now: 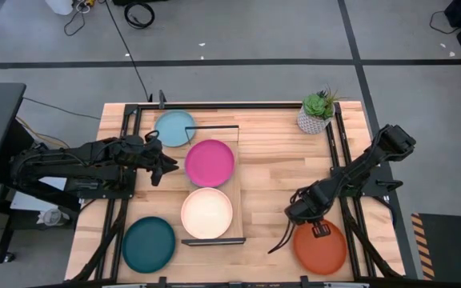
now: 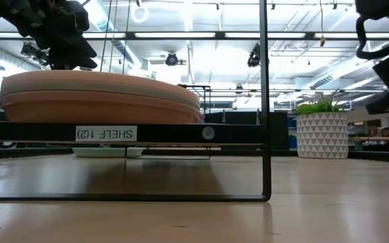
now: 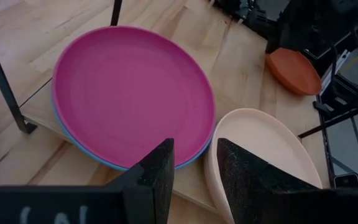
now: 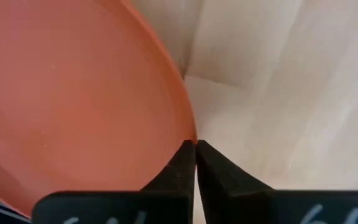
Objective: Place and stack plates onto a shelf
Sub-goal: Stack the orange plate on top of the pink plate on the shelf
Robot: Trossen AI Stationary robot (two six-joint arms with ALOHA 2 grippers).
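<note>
orange plate [image 4: 73, 93] is sitting pinched in the right gripper [image 4: 195, 163] on the wooden table [image 1: 278, 160]; the left wrist view is showing the left gripper [image 3: 194, 177] gaping narrowly, empty, over the magenta plate [image 3: 129, 93].

2 dark, jointed robot arms with black cabling along their links; each ends in a 2-finger gripper, the left gripper [image 3: 194, 180] and right gripper [image 4: 196, 163], with matte black, rough-textured wedge fingers.

blue plate [image 3: 82, 146] (mostly under magenta)
</note>
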